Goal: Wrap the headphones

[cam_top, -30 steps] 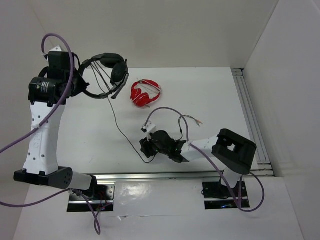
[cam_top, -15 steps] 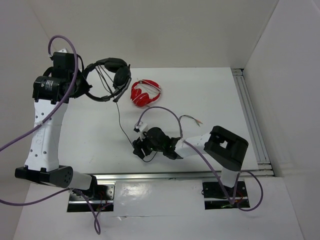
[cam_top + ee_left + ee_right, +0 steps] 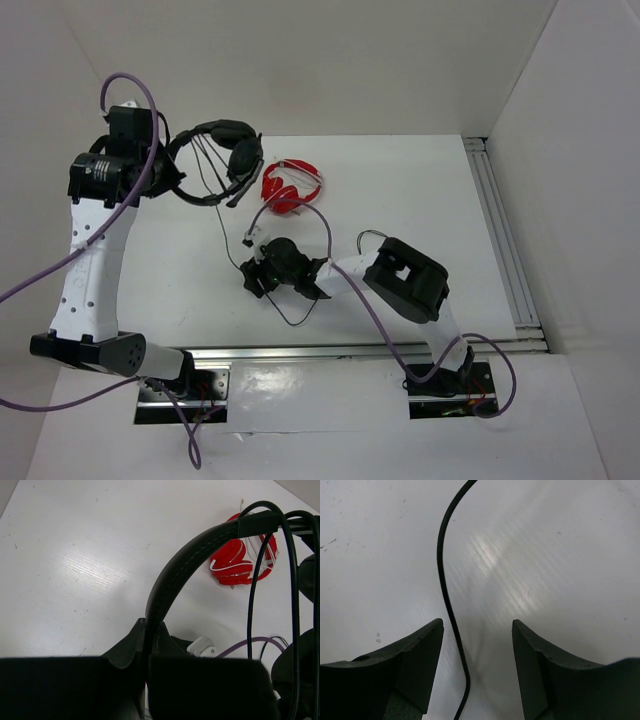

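The headphones (image 3: 215, 160) were held up in the air at the upper left of the top view. Their thin headband (image 3: 185, 565) was pinched tight by the left gripper (image 3: 148, 647), which was closed on it. The long black cable (image 3: 443, 580) was hung down from them to the white table (image 3: 430, 200) near the middle of the frame. There the right gripper (image 3: 256, 276) was set low, with its jaws apart. The cable was seen lying between the two fingers (image 3: 415, 650), touched by neither. The red headphones (image 3: 290, 188) were seen on the table, just to the right of the black ones.
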